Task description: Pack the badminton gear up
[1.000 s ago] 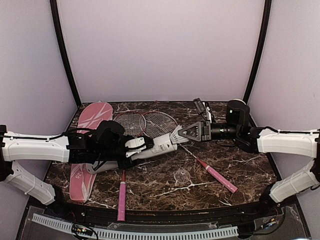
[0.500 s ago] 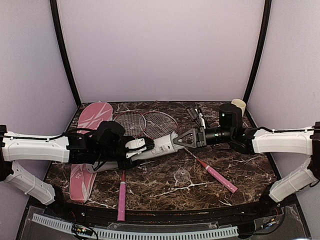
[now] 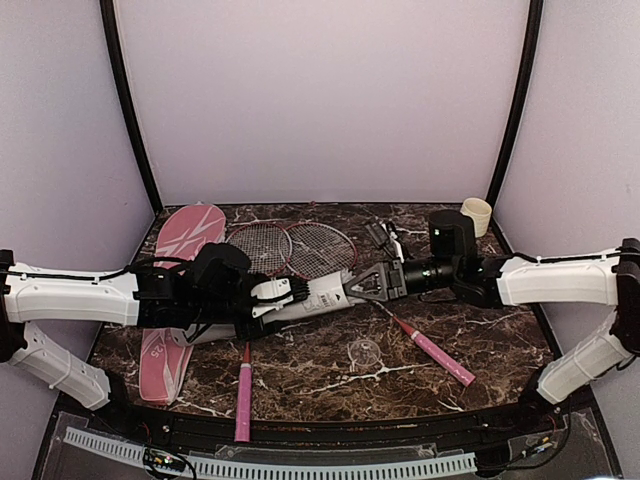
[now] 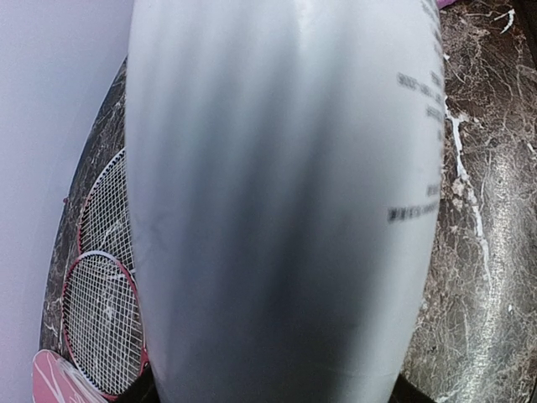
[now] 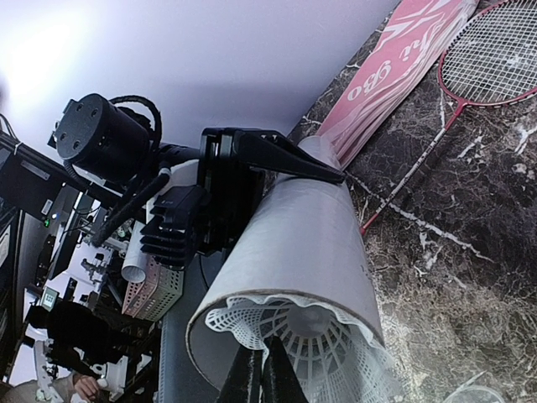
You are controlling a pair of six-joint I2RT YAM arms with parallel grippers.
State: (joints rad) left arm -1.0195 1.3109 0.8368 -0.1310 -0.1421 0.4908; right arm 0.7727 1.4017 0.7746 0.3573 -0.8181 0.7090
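White tube (image 3: 325,292) held tilted, mouth end up, over the surface, left pincer (image 3: 283,293) part-open around it | right pincer (image 5: 260,378) pinched shut on shuttlecock (image 5: 312,334) at tube mouth | step: loading shuttlecocks | next: seat deeper, release, back out straight

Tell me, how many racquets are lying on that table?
2. The left racquet lies with its handle toward the front edge; the right racquet, head beside it, has its handle angled right.

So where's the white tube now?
Top view, centre-left: the white tube sits in the left hand, beside the red-rimmed racquet heads, mouth facing the right hand.
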